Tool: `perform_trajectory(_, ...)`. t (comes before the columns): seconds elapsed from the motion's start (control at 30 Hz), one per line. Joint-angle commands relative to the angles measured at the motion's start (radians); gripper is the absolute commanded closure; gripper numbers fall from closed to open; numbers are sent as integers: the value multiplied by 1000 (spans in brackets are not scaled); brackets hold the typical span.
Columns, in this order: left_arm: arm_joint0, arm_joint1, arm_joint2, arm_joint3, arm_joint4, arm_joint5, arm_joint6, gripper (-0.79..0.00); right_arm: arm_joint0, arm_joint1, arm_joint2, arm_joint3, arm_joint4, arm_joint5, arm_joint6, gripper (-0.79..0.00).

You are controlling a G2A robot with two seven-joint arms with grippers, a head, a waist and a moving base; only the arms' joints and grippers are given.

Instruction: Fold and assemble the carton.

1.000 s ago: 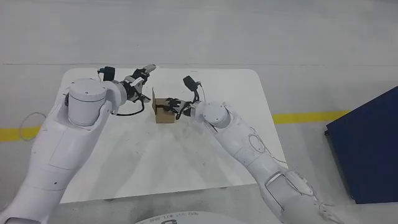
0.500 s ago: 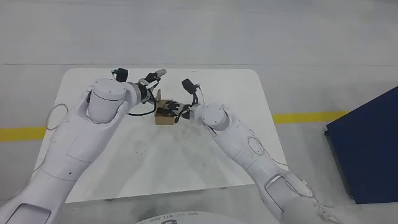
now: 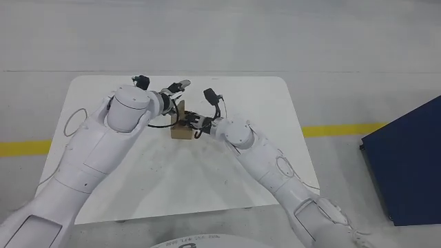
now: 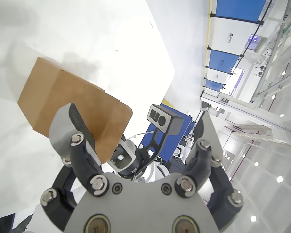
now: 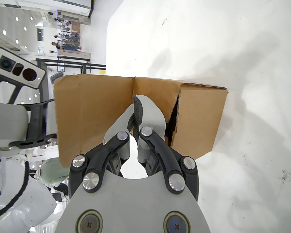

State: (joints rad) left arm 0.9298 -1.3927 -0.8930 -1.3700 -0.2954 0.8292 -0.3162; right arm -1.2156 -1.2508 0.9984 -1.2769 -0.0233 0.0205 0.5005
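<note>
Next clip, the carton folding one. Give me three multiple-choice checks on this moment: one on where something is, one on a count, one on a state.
1. Where does the brown cardboard carton stand?
A. on the grey floor
B. on the white table
C. on a blue cabinet

2. How many cartons are on the table?
A. three
B. two
C. one

3. How do the fingers of the left hand stand?
A. spread wide apart
B. shut together
C. clamped on a tool

Answers: 1 B, the top view shows the carton resting on the tabletop. 2 C, a single carton appears in every view. 3 A, the left wrist view shows a wide gap between the fingers, with one finger against the carton's flap.
</note>
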Motion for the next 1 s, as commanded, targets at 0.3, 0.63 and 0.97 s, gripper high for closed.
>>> perform_trajectory(0.3, -44, -10, 39, 56, 28, 0, -41, -785, -256, 44, 182, -218, 43, -120, -98, 0)
perform_trajectory(0.63, -107, -33, 145, 113, 110, 27, -72, -785, -284, 47, 207, -257, 61, 1, -116, 0)
perform_trajectory(0.97, -154, -65, 215, 175, 142, 32, -80, -785, -310, 50, 239, -257, 110, 27, -117, 0)
